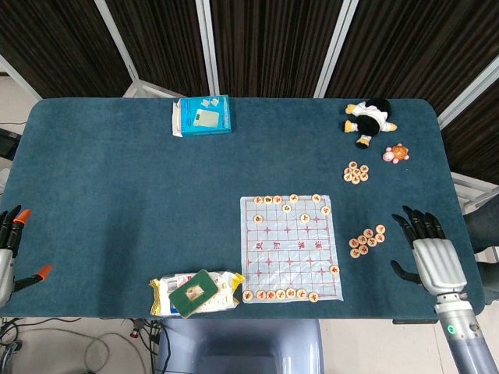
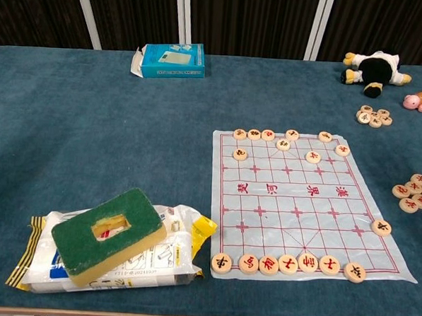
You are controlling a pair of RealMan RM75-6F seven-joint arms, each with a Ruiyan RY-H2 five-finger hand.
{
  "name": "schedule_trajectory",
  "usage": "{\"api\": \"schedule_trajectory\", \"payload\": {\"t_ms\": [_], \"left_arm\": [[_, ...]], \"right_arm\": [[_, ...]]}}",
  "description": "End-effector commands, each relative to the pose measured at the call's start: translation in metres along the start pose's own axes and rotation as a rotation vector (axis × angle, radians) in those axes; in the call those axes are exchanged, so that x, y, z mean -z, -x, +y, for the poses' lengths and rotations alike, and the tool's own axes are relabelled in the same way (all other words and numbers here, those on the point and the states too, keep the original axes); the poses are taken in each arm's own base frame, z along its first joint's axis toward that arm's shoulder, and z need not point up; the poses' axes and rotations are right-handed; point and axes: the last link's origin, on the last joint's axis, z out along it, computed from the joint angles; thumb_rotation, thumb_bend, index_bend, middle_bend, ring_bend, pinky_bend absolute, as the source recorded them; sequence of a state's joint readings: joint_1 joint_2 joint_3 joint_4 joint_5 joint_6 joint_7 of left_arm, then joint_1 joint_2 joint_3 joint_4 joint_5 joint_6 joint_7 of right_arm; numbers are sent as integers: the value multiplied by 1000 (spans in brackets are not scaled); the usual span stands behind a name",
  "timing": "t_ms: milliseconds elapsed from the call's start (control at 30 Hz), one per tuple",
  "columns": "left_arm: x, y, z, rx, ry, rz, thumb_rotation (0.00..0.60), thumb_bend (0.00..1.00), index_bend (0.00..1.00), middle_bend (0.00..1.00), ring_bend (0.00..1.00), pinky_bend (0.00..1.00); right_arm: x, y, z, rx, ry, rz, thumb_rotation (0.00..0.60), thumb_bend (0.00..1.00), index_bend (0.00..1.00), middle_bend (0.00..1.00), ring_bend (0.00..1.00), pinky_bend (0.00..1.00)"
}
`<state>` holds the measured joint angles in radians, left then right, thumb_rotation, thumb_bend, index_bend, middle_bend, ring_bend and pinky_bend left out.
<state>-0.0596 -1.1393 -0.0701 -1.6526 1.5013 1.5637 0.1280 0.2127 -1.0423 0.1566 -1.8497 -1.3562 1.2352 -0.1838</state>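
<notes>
Both hands hover at the table's near corners, gripping nothing: the left hand [image 1: 9,253], at the far left edge with orange-tipped fingers spread, stands well apart from every object, too far off to reach any of them. Further right along the front edge, a green sponge [image 1: 194,293] lies on a white-and-yellow packet [image 1: 171,284], stacked as if parked out of the way, while a blue box [image 1: 203,114] rests near the far edge. At centre, the chess mat [image 1: 290,249] lies flat, wooden pieces lining its near and far rows like a game half laid out. A loose cluster of pieces [image 1: 366,239] waits just beside the mat, near the right hand [image 1: 427,253], fingers open and extended above the blue cloth. A second heap [image 1: 356,172], a plush penguin [image 1: 368,119] and a small toy turtle [image 1: 395,153] sit beyond.
</notes>
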Motion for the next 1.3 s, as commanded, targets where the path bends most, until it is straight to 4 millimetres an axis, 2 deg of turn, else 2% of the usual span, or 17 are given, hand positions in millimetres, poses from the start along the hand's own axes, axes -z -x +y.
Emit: {"api": "schedule_trajectory", "payload": {"t_ms": [33,200,433,533,733,1033,1300], "left_arm": [[0,1,1,-2,2,-1,600,48,0,0,0,52],[-1,1,1,-3,0,-4,600,48,0,0,0,52],[-3,2,-1,-3,-6,-8,600,48,0,0,0,52],[-3,1,-2,2,-11,-6,600,47,0,0,0,52],[-4,0,-4,5,-16,-5,600,47,0,0,0,52],[-4,0,-4,6,-15,-5,600,47,0,0,0,52],[-5,-1,-5,8,-20,-5,600,48,0,0,0,52]], "right_arm": [[-49,-14,-28,8,-30,-58,600,345,118,0,10,23],[-93,0,-62,-14,-31,-115,600,345,132,0,10,23],[-131,38,-98,15,-15,-196,600,345,158,0,8,23],[-140,50,-109,28,2,-214,600,345,172,0,6,23],[-151,68,-121,36,39,-232,600,345,210,0,5,23],[-155,94,-129,48,61,-273,600,346,293,0,5,23],[-160,105,-135,14,61,-261,600,346,340,0,5,23]]}}
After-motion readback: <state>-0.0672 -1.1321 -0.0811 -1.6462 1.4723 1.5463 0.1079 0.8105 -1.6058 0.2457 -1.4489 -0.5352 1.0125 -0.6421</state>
